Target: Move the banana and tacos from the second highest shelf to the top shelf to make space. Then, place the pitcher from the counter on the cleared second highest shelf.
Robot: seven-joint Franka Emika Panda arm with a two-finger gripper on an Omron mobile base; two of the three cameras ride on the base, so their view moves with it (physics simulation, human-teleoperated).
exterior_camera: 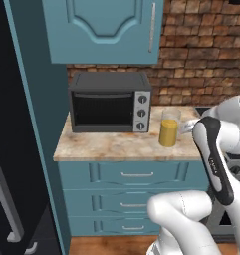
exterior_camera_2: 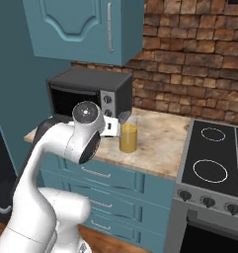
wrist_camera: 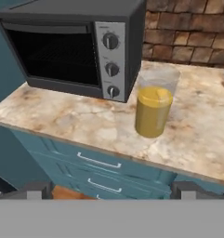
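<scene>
In the right base view the pitcher of orange-yellow juice stands upright on the beige counter, just in front of the dark toaster oven and left of the black stovetop, with the white arm's wrist close beside it.

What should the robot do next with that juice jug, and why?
Probably ease the gripper forward toward the pitcher. The pitcher stands upright on the counter, just right of the toaster oven, and nothing holds it yet. In the hand view the two open fingertips sit well short of it, with the pitcher a little right of centre, so a small nudge right may help too.
</scene>
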